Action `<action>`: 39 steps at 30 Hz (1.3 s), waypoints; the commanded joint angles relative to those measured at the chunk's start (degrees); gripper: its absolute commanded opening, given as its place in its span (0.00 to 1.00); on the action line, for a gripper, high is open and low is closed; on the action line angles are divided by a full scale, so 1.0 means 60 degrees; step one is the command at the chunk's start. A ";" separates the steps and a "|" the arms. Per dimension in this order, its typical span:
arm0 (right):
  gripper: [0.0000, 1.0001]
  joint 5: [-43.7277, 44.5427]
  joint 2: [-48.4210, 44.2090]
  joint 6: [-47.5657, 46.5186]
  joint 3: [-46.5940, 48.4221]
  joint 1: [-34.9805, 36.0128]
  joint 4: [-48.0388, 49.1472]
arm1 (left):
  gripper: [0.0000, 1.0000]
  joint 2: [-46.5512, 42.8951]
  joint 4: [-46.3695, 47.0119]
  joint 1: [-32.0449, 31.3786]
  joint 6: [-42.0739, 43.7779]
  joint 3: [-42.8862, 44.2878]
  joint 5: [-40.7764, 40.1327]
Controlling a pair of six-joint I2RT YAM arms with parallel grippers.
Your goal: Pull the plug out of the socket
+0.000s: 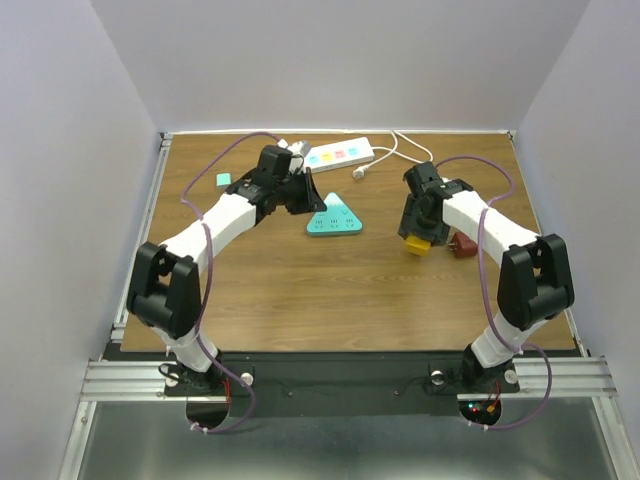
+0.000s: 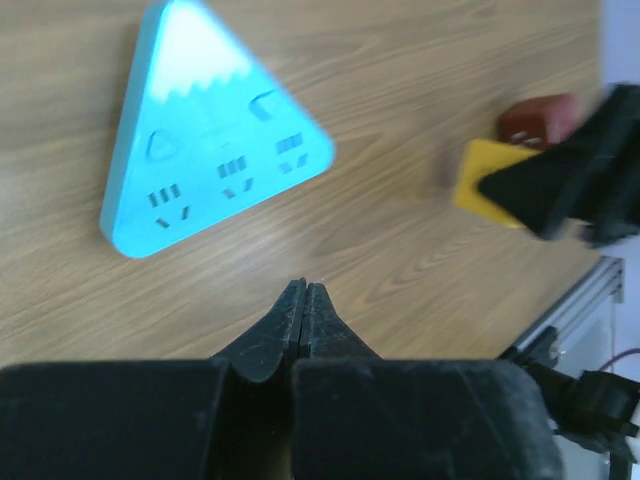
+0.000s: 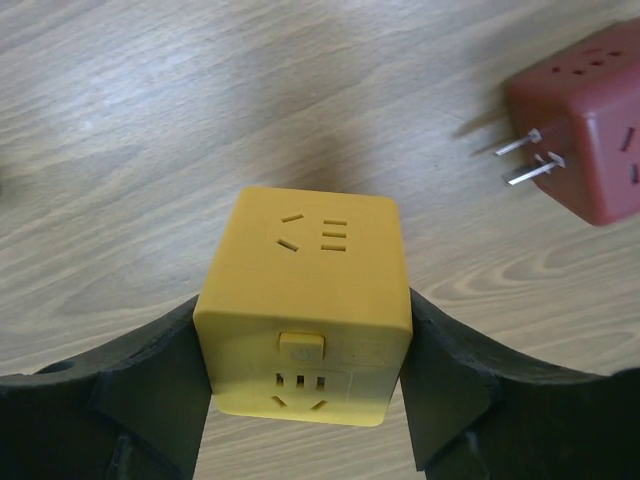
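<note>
Right jaws clamped on yellow plug cube, one pad on each side face. Cube's outlet faces point at wrist cam; can't tell if it touches the tabletop. Red cube lies just beside it on right, on its side, metal prongs pointing toward yellow cube, not touching.

Power strip lies along far edge of tabletop, pastel faces up, thin white cord looping off its right end. Strip is well apart from right jaws and nothing sits in the outlets that show.

Left jaws shut tight, tips pressed together, empty. They sit near strip's left end, close to teal triangular block, not touching it.
</note>
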 commanded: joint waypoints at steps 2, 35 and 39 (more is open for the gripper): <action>0.93 -0.0316 -0.0078 0.0058 0.0026 0.0030 0.0688 | 0.00 -0.0960 -0.0440 -0.0055 -0.0142 0.0728 0.0157; 1.00 -0.4916 -0.5088 -0.1011 0.3102 0.0016 0.1318 | 0.25 -0.5120 0.2314 -0.0040 -0.1021 0.1227 -0.2917; 1.00 -0.4653 -0.5220 -0.1114 0.3029 0.0016 0.1303 | 0.56 -0.5866 0.2489 -0.0040 -0.0978 0.1125 -0.3679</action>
